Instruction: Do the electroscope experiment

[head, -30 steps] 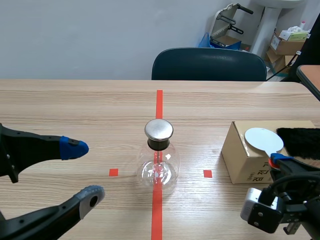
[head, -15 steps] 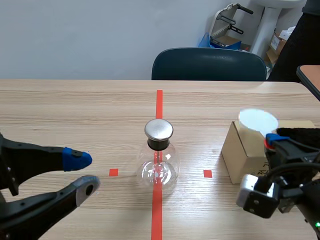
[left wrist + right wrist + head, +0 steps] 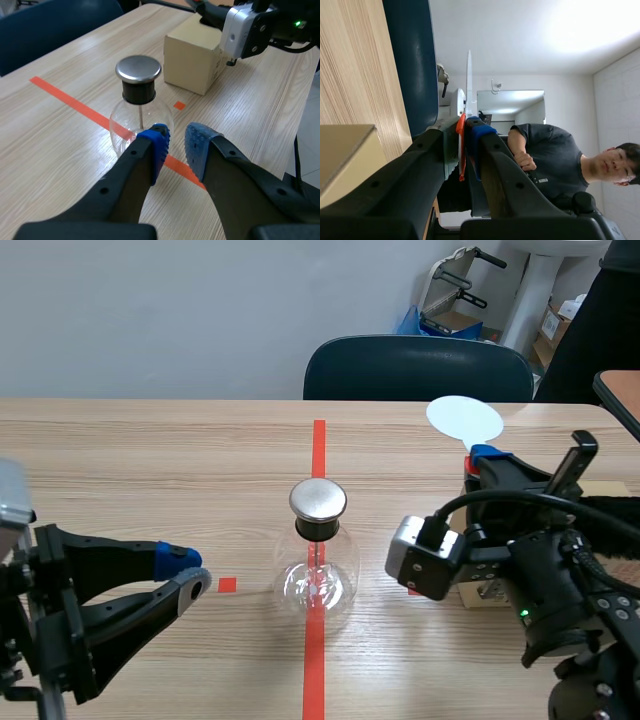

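Electroscope [image 3: 318, 550] mid-table | left pincer [image 3: 188, 572] slightly agape, empty | right pincer [image 3: 480, 455] clamps disc paddle [image 3: 464, 420]

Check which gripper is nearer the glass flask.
Left. The left gripper is held well above the table, left of the glass flask, fingertips close to its bulb without touching. The right gripper is raised over the cardboard box, farther off, holding the white disc.

Across my wooden table [image 3: 150, 470] a dark blue chair [image 3: 418, 368] stands before a plain pale wall [image 3: 150, 320]. Cardboard boxes [image 3: 575, 330] pile in the far corner (beside a folded trolley [image 3: 455, 285]). The white ceiling [image 3: 590, 30] is brightly lit, and a person [image 3: 555, 150] in a dark shirt is in the room.
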`<state>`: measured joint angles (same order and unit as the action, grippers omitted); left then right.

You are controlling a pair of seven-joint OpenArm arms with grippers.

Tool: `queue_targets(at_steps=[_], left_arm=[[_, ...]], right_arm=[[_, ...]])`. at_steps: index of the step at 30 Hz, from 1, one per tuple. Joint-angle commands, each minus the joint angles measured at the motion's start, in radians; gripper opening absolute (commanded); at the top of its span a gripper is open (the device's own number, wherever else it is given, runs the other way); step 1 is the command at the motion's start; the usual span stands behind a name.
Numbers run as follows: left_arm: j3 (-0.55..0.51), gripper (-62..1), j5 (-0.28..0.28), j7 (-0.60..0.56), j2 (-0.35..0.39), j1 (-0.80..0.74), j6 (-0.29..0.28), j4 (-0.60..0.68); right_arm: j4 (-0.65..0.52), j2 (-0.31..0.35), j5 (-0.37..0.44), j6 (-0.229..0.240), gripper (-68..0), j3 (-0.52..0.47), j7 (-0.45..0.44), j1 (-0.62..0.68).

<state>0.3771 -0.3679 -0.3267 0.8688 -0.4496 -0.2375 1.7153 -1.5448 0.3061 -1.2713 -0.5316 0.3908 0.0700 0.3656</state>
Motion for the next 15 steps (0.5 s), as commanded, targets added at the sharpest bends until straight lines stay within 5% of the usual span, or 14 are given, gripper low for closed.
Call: queue_targets(at_steps=[1,15], left_arm=[[0.031,-50.9,-0.009,-0.016,-0.011,0.034,0.010,-0.016],[0.231,-50.9,-0.009,-0.021,-0.148,0.270,0.096,-0.313]], right_arm=[[-0.012,-0.007,-0.015,-0.010,-66.7,-0.002,0.018,-0.006],[0.053,-0.035,-0.110,-0.023,-66.7,0.106,0.175,-0.031]])
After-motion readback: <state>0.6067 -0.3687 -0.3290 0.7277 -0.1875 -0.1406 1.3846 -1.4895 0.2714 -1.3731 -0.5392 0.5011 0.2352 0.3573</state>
